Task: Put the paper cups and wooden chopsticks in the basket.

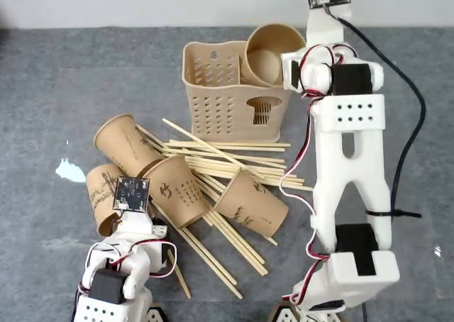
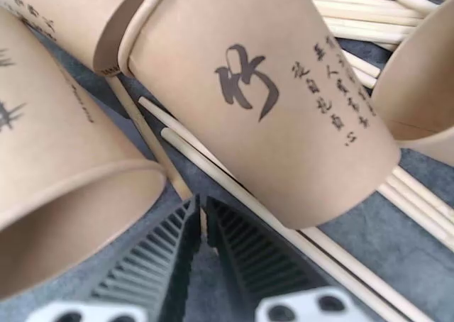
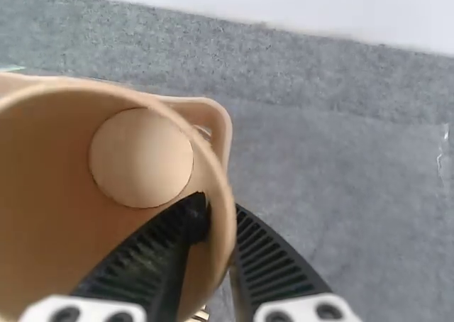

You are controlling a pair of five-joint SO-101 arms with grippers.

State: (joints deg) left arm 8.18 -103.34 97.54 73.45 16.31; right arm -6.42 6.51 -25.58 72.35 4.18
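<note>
Four paper cups (image 1: 252,203) on their sides on the grey counter (image 1: 57,88) in the high view, tangled in a loose scatter of wooden chopsticks (image 1: 234,159). Behind them the tan basket (image 1: 227,109), upright. At its right end a fifth cup (image 1: 273,52), tipped mouth-up at the end of the right arm (image 1: 351,159), its base hidden. Left arm (image 1: 117,279) low at the near edge, front end hidden under its wrist camera (image 1: 132,193).

From the left wrist: left tool (image 2: 202,201) pressed almost together just above the counter, beside a printed cup (image 2: 262,102) lying over chopsticks. Impossible to tell whether anything is pinched. Neighbouring cups cut off at the edges.

From the right wrist: right tool (image 3: 218,212) pinching the fifth cup's wall, one finger inside, one outside. Basket mostly hidden behind the cup.
</note>
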